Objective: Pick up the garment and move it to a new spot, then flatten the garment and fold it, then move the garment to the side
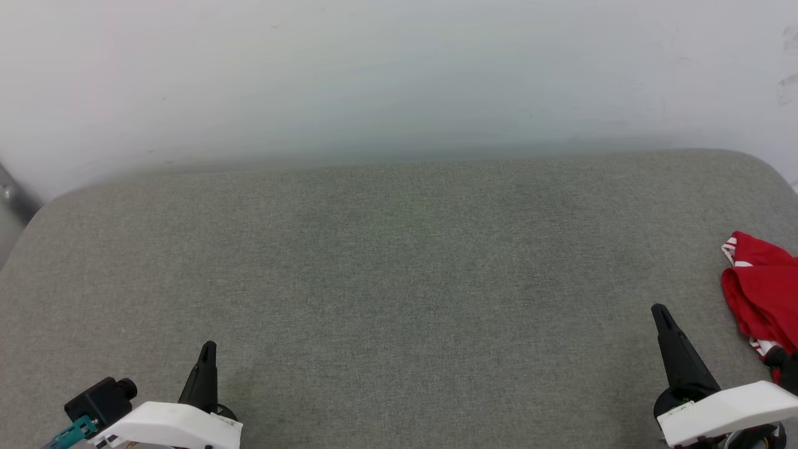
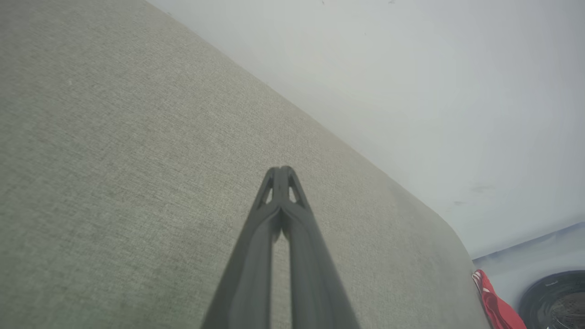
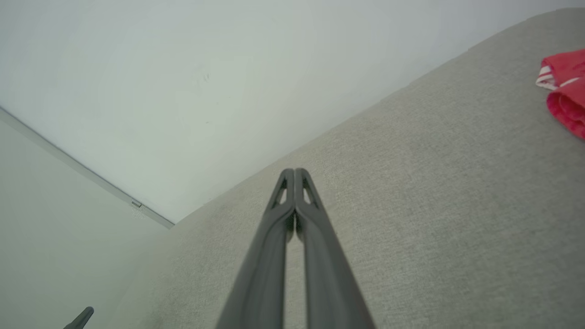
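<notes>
While the red jersey lies bunched at the table's right edge, we have not yet picked it up (both jaws clenched, empty). Next, we judge, our right gripper must open and reach rightward; our left gripper hovers near the front-left corner.

No legible text, garment (crumpled) included

Grey fabric-covered surface with rounded corners, crumpled red garment lying at its right edge
</notes>
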Controlling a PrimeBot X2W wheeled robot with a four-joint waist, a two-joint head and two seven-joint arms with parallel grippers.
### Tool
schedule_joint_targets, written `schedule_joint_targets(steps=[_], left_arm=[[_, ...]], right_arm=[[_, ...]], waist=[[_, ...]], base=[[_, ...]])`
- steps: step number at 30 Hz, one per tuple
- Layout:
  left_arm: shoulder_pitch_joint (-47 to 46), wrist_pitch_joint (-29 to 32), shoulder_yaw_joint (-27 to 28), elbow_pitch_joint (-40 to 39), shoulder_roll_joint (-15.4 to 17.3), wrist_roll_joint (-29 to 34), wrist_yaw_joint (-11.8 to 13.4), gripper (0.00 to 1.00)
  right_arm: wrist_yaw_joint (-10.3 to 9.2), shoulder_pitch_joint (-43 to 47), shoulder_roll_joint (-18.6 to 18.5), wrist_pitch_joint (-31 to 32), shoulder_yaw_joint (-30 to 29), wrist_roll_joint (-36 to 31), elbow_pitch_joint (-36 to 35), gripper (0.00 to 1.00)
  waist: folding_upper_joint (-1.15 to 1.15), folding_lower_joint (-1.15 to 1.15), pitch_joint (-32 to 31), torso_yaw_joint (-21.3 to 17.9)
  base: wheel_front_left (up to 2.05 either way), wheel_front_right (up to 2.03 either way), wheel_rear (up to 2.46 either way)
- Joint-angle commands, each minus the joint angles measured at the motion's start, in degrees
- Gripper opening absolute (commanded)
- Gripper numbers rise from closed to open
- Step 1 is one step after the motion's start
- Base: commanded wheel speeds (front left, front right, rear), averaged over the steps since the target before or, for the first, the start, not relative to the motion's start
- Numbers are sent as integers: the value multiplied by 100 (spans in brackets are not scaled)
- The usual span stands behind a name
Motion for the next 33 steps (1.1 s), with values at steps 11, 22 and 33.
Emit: schedule_joint_targets(steps=[11,22,33], left_arm=[[-267,201,216,53,-113,-846,-181,0],[-378,359,351,134,-231,-1482,-312,0],[-466,489,468,206,-321,-2003,-413,0]], right_arm=[[-1,-309,5,47,-45,1045,210,0],[-1,-435,24,86,-79,1819,418,0],[-2,-536,40,120,-111,2448,590,0]], waist=[[0,0,16,26],[0,0,32,50],[0,0,46,72]], base=[[0,0,0],[0,0,0],[0,0,0]])
